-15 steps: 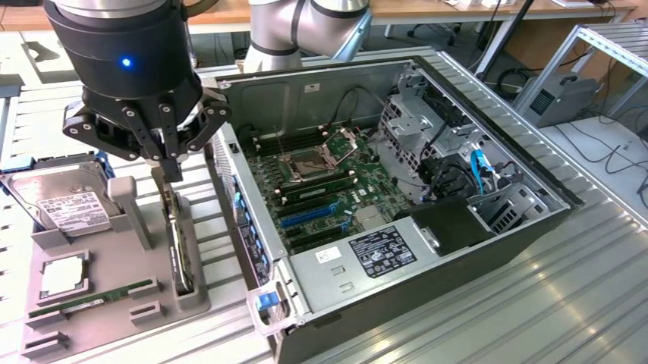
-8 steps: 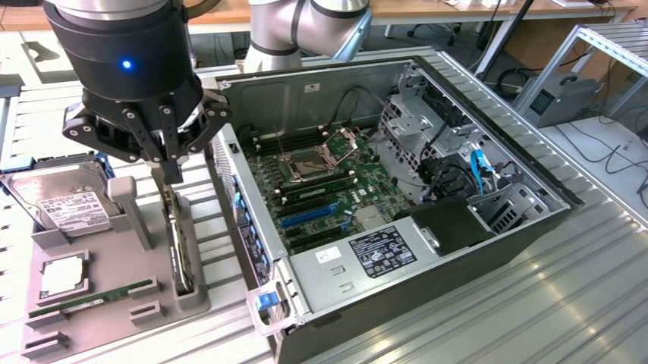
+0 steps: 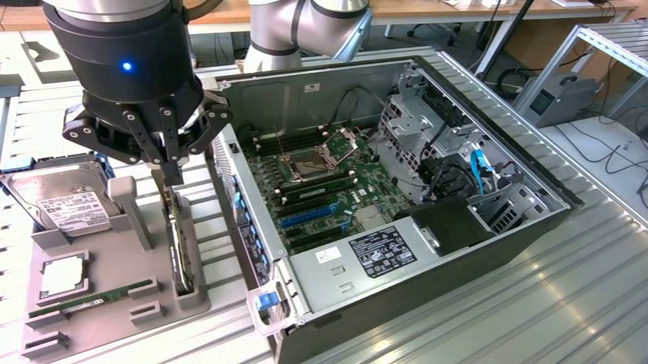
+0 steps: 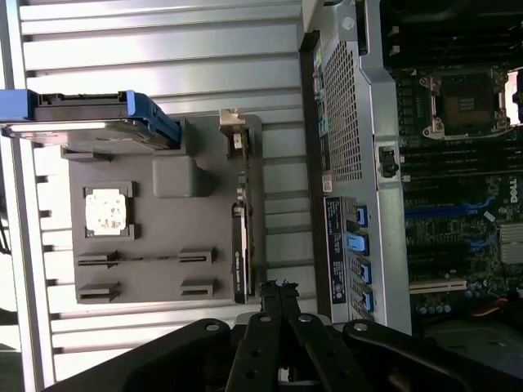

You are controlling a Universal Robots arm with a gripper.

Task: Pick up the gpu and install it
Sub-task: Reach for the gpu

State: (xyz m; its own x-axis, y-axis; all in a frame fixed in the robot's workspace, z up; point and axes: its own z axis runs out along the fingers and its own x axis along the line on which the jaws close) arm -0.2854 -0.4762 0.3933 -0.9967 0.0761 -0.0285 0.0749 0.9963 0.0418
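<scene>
1. At ten o'clock in the exterior view, the robot's black fingers (image 3: 172, 173) are hanging pressed together, closed on nothing, their tips hovering just above the slim black gpu card (image 3: 180, 246).
2. Toward eight o'clock of that view, the gpu card is standing on its long edge in a slot of the grey plastic tray (image 3: 111, 258), on the side nearest the open black and silver computer case (image 3: 294, 98).
3. In the wrist view, the closed fingers (image 4: 267, 298) are sitting just beside one end of the gpu card (image 4: 239, 245).
4. On the same tray, the silver hard drive with a white label (image 3: 61, 203) is resting at nine o'clock, the square silver processor chip (image 3: 63, 277) and narrow green memory stick (image 3: 91, 299) nearer seven o'clock.
5. At three o'clock from the tray, the green motherboard (image 3: 335, 189) is lying exposed inside the case.
</scene>
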